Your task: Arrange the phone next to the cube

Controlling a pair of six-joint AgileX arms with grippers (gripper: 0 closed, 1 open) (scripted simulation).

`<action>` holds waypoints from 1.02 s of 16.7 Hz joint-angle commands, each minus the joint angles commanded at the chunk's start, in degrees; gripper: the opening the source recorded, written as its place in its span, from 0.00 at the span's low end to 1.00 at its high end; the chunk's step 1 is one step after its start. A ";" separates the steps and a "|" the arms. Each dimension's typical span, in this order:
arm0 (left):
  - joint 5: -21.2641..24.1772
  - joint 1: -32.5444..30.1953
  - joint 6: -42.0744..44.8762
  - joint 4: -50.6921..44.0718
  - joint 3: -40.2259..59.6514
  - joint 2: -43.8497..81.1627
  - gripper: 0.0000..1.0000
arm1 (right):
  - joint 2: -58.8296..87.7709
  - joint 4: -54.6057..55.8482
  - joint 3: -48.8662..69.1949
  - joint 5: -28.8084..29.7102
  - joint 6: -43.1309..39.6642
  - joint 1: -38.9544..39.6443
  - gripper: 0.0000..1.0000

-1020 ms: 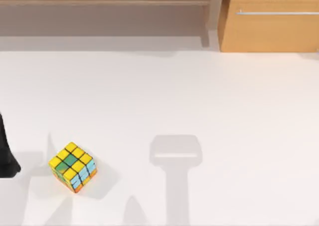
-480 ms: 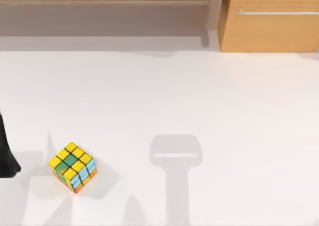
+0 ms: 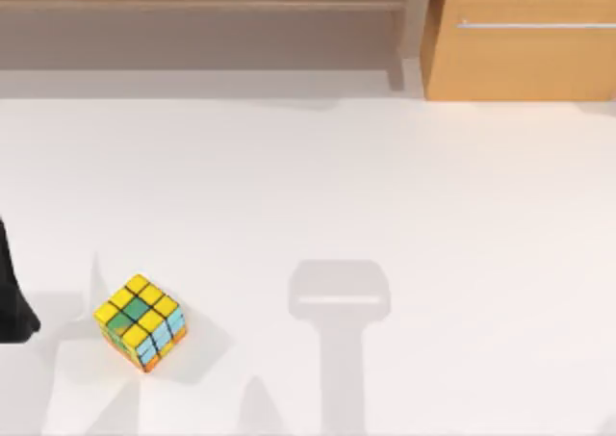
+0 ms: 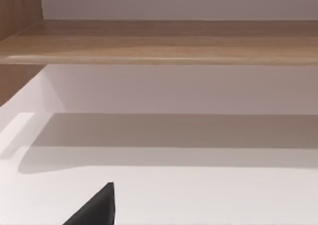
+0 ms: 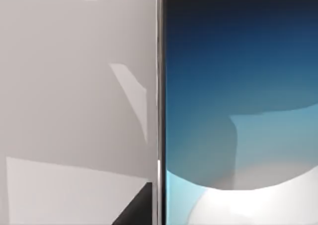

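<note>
White table (image 3: 404,186) under a wooden shelf: the puzzle cube (image 3: 141,321) sits front-left; your right wrist camera hovers close over the smartphone (image 5: 238,106). It's stiff, thin, slippery, so pinch its long edges. Neither gripper's jaw state can be told.

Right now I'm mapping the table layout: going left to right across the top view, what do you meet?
Left arm at the left edge → cube → grey shadow on the table → wooden cabinet at the far right.
</note>
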 joint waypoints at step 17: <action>0.00 0.00 0.00 0.00 0.00 0.00 1.00 | -2.72 -5.90 13.61 0.34 12.53 15.42 0.00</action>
